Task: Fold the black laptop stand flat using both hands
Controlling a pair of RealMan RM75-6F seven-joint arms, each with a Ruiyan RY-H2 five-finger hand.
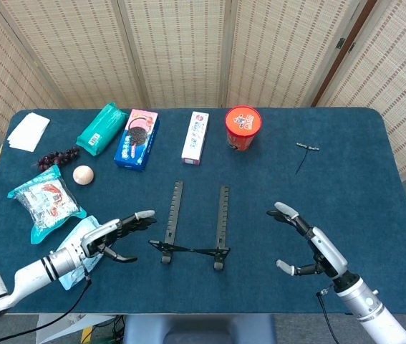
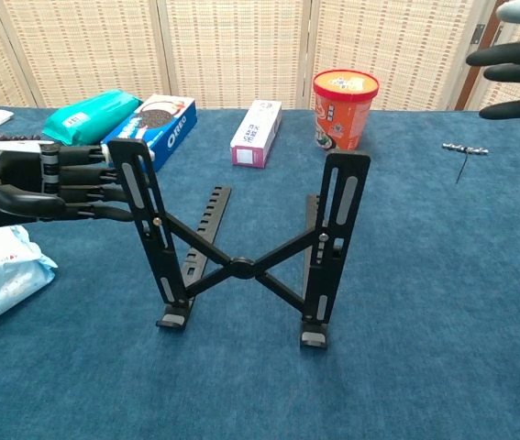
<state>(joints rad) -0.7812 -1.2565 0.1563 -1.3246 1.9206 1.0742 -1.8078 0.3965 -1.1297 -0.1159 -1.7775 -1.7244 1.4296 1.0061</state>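
left hand point(image 2: 44, 179) open, box point(image 2: 150, 128) reads "OREO"

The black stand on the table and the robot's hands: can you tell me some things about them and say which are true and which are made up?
1. The stand is still propped open, not folded flat. True.
2. The right hand is gripping the stand. False: it hovers open off to the stand's side, touching nothing.
3. The left hand reaches toward the stand with its fingers apart. True.
4. The red cup sits between the stand's two rails. False: it stands near the far edge of the table, well behind the stand.
5. The egg lies near the grapes. True.
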